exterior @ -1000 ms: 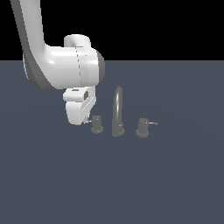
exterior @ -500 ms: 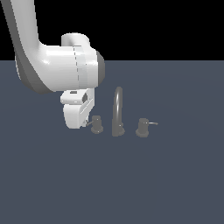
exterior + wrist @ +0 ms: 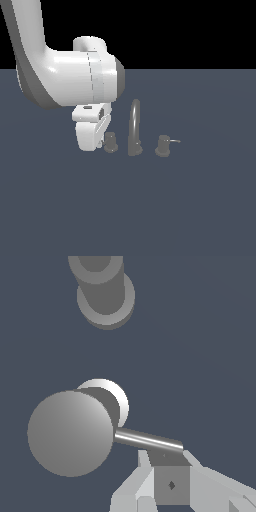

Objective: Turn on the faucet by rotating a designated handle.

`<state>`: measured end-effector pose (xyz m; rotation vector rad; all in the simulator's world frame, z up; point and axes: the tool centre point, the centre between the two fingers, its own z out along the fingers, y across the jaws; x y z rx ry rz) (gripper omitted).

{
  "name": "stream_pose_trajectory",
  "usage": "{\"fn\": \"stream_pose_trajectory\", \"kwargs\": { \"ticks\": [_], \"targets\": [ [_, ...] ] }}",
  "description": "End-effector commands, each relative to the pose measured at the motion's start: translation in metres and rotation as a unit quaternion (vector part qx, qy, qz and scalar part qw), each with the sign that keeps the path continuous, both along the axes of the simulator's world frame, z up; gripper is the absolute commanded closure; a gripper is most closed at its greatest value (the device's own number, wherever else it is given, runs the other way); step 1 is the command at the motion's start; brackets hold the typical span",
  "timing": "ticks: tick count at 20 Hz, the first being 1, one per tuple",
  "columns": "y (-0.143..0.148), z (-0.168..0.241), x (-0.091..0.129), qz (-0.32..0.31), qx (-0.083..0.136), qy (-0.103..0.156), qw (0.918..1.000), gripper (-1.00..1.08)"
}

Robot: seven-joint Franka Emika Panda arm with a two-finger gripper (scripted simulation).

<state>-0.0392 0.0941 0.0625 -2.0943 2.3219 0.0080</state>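
Contact is the whole of this step, as we judge it: the thin rod lever (image 3: pixel 148 439) of the small stubby grey metal handle (image 3: pixel 110 142) has to be pushed sideways so the knob turns on its flared base. That handle stands on the flat dark blue-grey floor (image 3: pixel 200 210), at the exterior view's left of the tall, slim arched spout of the dull grey metal faucet (image 3: pixel 134 127); its twin knob (image 3: pixel 162 145), whose rod points to the exterior view's right, stands on the spout's other side and should be left alone.

We see the white gripper (image 3: pixel 165 483) low beside the handle. In the wrist view its pale fingers (image 3: pixel 150 476) meet the outer end of the rod, and a dark pad appears to sit right against it. Nothing is clamped that we can see; whether the jaws stand spread or closed we cannot tell, since the exterior view hides the fingertips behind the wrist housing.

To do this well, we would keep the push near the rod's far tip, where leverage is best, and sweep along an arc centred on the knob rather than in a straight line, so the finger does not slide off the end. Height should hold level with the rod; dropping risks scraping the floor, rising risks slipping over the top.
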Motion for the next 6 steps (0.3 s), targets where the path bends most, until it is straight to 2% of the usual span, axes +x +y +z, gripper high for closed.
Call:
{"fn": "stream_pose_trajectory", "kwargs": {
  "ticks": [1, 6],
  "targets": [
    [-0.025, 0.000, 0.001, -0.011, -0.004, 0.002, 0.9999, 1.08],
    [-0.052, 0.000, 0.001, -0.016, -0.006, 0.004, 0.9998, 1.08]
  ]
}}
